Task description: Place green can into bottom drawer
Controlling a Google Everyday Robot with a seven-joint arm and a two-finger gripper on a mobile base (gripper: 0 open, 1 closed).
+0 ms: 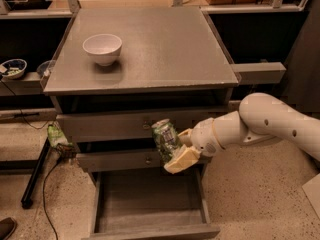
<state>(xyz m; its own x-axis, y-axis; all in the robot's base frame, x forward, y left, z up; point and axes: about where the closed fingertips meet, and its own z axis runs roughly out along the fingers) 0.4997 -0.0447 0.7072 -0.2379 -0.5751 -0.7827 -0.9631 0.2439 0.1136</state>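
In front of the grey cabinet, the robot's cream-fingered hand [173,151] is clenched on a small shiny green can [165,137] of metal with a silver top, one finger [181,160] pressed under and along its right side. The green can hangs in the air, tilted with its top leaning up and to the left, before the fronts of the top drawer [105,127] and the middle drawer [115,160], both pushed in and each with a small round knob. Below it the deep grey bottom drawer [145,200] stands pulled out, its bare floor showing; the can is higher than this drawer and touches no part of it, sitting over its right half as the camera sees it. The smooth white arm [265,124] reaches in from the right edge. On the flat grey counter [170,44] that tops the cabinet, a round white bowl [102,48] stands upright on the left side, well apart from the hand. To the left, on a lower dark shelf, sits a small patterned bowl [12,68], and a green packet [56,134] lies beside the cabinet near the speckled floor [250,194].
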